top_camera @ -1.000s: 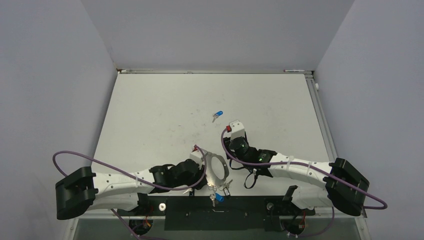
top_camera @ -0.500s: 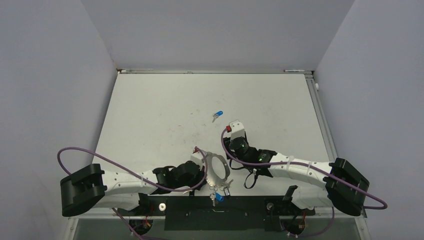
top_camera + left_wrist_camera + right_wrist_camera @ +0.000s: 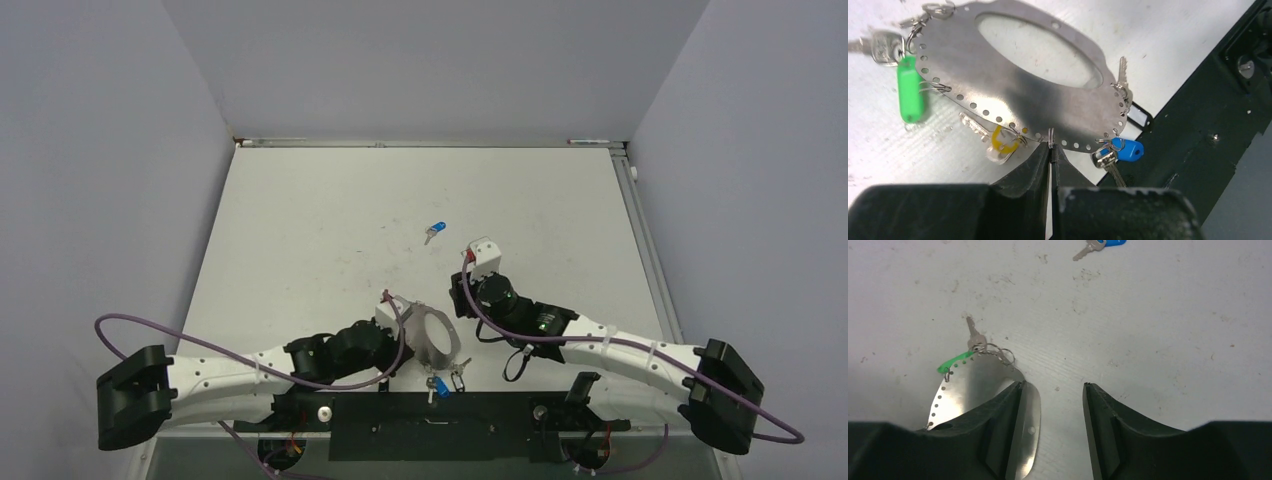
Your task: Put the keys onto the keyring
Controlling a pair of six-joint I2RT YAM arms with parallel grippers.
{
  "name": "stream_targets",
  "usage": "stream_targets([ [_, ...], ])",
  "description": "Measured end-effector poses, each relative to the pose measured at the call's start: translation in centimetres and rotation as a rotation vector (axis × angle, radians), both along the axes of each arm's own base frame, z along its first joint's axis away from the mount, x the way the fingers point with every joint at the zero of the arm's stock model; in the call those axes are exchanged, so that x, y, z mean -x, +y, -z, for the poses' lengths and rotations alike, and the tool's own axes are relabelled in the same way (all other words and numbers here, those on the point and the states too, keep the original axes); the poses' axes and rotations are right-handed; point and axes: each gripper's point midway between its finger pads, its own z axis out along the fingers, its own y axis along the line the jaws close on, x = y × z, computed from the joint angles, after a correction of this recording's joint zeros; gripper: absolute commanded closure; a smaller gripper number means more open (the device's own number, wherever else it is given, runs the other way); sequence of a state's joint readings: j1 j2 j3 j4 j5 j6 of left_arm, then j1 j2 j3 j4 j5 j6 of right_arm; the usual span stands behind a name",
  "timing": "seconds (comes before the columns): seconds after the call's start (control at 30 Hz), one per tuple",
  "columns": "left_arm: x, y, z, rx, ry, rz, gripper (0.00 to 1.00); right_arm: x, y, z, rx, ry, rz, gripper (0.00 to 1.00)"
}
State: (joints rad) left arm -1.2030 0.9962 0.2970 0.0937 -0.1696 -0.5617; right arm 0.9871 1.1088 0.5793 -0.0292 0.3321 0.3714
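The keyring is a flat grey metal ring with small holes round its rim, lying near the table's front edge. On it hang keys with a green tag, a yellow head, a blue tag and a black tag. My left gripper is shut on a small wire loop at the keyring's rim. One loose blue-headed key lies farther out on the table, also at the top of the right wrist view. My right gripper is open and empty, just right of the keyring.
The black base rail runs along the table's front edge right beside the keyring, and the blue-tagged key hangs over it. Grey walls enclose the white table on three sides. Purple cables loop off both arms.
My right gripper has risen a little. My left arm has changed posture while closing on the keyring, which has barely moved.
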Motion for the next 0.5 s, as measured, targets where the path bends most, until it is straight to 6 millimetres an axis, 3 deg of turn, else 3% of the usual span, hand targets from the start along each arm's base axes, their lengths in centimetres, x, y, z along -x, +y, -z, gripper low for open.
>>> stream_targets([
  [0.17,-0.5,-0.1,-2.1,0.038,-0.092,0.035,1.0,1.1,0.9,-3.0,-0.122,-0.058,-0.091,0.54],
  [0.37,-0.7,0.1,-3.7,0.054,-0.188,0.089,1.0,3.7,2.8,-5.8,-0.227,-0.11,-0.308,0.54],
  [0.5,-0.5,0.4,-4.1,0.077,-0.251,0.133,1.0,6.1,4.7,-6.2,-0.249,-0.109,-0.498,0.52],
])
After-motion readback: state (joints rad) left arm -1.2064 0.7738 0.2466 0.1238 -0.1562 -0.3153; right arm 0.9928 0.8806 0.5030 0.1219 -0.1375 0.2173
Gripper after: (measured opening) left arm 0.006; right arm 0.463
